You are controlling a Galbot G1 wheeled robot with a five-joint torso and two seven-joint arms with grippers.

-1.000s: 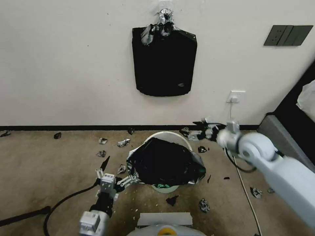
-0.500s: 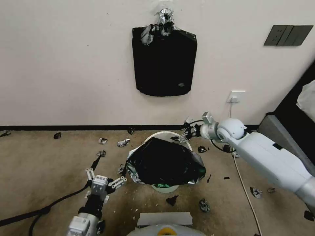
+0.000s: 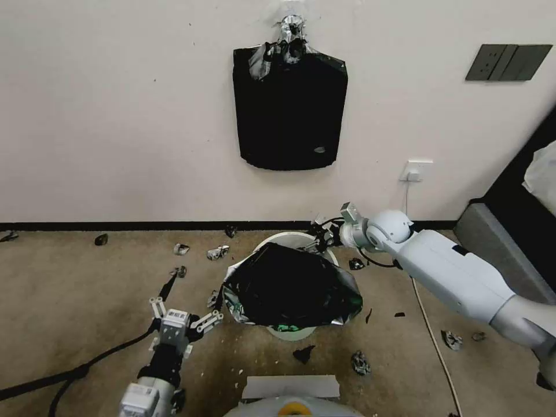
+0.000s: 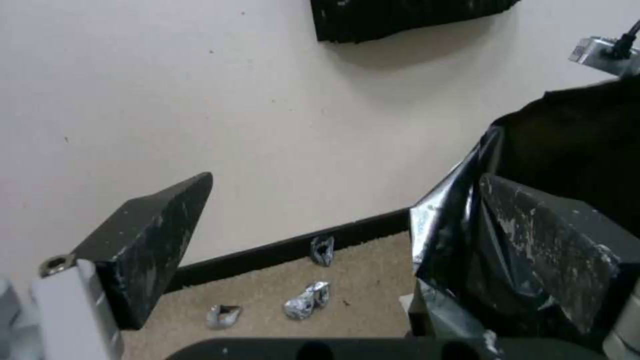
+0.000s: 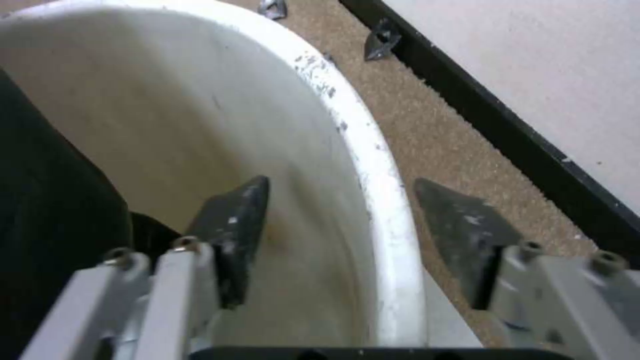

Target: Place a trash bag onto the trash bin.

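Carpet; right hand [image 5: 337, 227] astride bin rim [image 5: 380, 165]

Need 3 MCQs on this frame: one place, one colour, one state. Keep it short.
1. Where is the right end effector?
A. at the bin's far rim
B. on the wall pack
C. on the floor

2. What colour is the bin?
A. blue
B. cream-white
C. red

3. What state is the left end effector in?
A. shut on the bag
B. shut on a scrap
C. open, holding nothing

Answers: 1 A, its fingers straddle the rim in the right wrist view. 2 B, pale wall and rim show behind the bag. 3 C, its fingers are spread beside the bag in the head view.
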